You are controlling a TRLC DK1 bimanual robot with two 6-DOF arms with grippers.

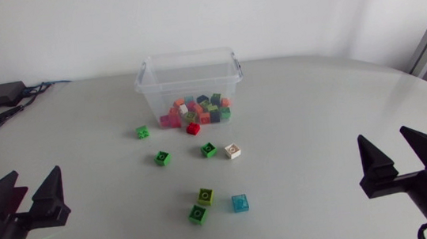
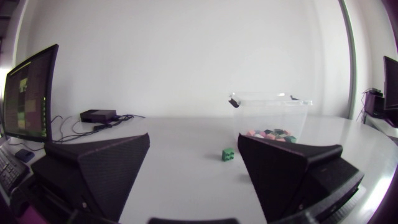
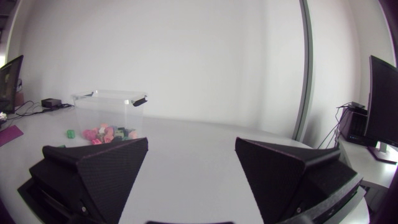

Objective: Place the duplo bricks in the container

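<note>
Bricks of hard moulded plastic, these: light, stiff, a little slick on the flat sides. I'd judge the sure hold is across two opposite walls below the studs, coming straight down. The clear container (image 1: 156, 102) sits at twelve o'clock on the table (image 1: 317, 124), part filled with a mixed heap. A red brick (image 1: 193, 128) is at its front wall, inside or out I can't tell. The rest lie loose toward six o'clock: a small green brick (image 1: 142, 132) closest to the box, then a bright green brick (image 1: 162, 158), a dark green brick (image 1: 209, 149) and a white brick (image 1: 233, 151) in a row. Farther out are a lime brick (image 1: 205, 197), a last green brick (image 1: 198, 213) just beside it and a pale blue brick (image 1: 240, 202). The left gripper (image 1: 36, 175) at eight o'clock and the right gripper (image 1: 382, 135) at four both have fingers spread wide, holding nothing, touching nothing, well apart from every brick.
</note>
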